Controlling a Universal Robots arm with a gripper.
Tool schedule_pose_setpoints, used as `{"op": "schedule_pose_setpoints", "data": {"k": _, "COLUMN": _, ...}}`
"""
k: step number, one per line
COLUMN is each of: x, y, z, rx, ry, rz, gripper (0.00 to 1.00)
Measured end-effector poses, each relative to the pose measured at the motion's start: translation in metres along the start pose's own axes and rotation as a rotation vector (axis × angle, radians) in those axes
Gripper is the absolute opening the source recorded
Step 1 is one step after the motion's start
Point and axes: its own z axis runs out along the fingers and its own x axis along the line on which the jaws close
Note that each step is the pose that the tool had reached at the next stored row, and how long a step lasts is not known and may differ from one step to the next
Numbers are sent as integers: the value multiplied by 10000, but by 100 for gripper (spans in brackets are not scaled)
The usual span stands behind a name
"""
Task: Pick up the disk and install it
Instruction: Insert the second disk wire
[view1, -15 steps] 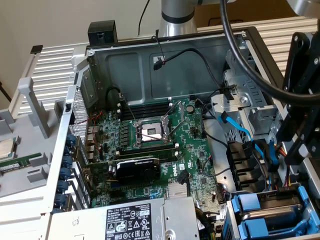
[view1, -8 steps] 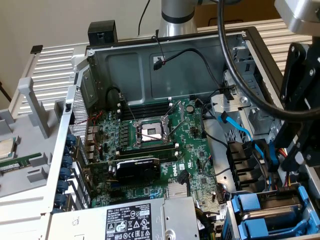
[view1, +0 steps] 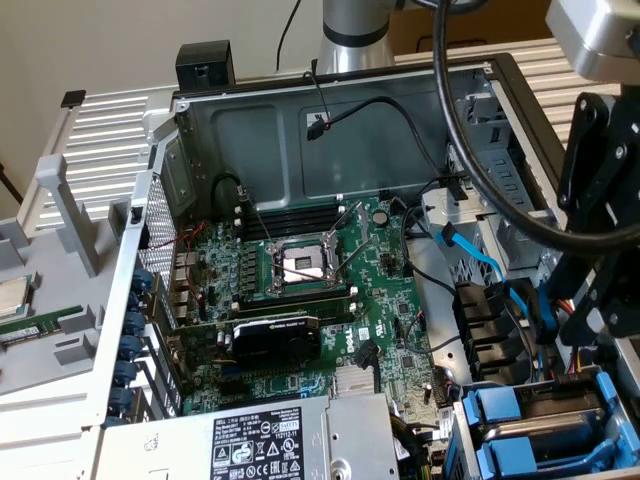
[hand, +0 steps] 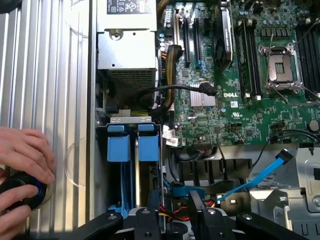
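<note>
Disk (hand: 148, 150): no label readable, so I'm going by the blue rails. Two blue-railed trays stand side by side in the drive bay (hand: 100, 165), just beside the PSU (hand: 127, 50). I take the one on the mobo side for the disk and the tray (hand: 116, 145) next to it for the other drive, but I can't tell for sure which is which. Both look pushed in level w/ each other, tabs lined up.

End effector (hand: 172, 216) hangs over that same bay, at the exterior view's right and near edge of the case. Fingers stand apart w/ nothing between them, only bay wiring showing through the gap, so no grip on anything.

My read: pick-up done, disk in its slot, install at or close to finished. Can't see whether it's clicked fully home or cabled; a loose blue SATA lead (hand: 260, 175) lies nearby over the cage.

Further out: mobo (hand: 240, 110) w/ empty CPU socket (hand: 280, 65). Off the case, a person's hand (hand: 25, 150) rests on a dark knob (hand: 22, 192) on the ribbed bench (hand: 50, 75).
</note>
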Motion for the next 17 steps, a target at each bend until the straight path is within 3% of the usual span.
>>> {"op": "schedule_pose_setpoints", "data": {"k": 9, "x": 3, "y": 1, "z": 58, "rx": -7, "ry": -129, "rz": -22, "gripper": 37}}
{"op": "schedule_pose_setpoints", "data": {"k": 17, "x": 5, "y": -4, "z": 97, "rx": -10, "ry": -189, "rz": -30, "gripper": 37}}
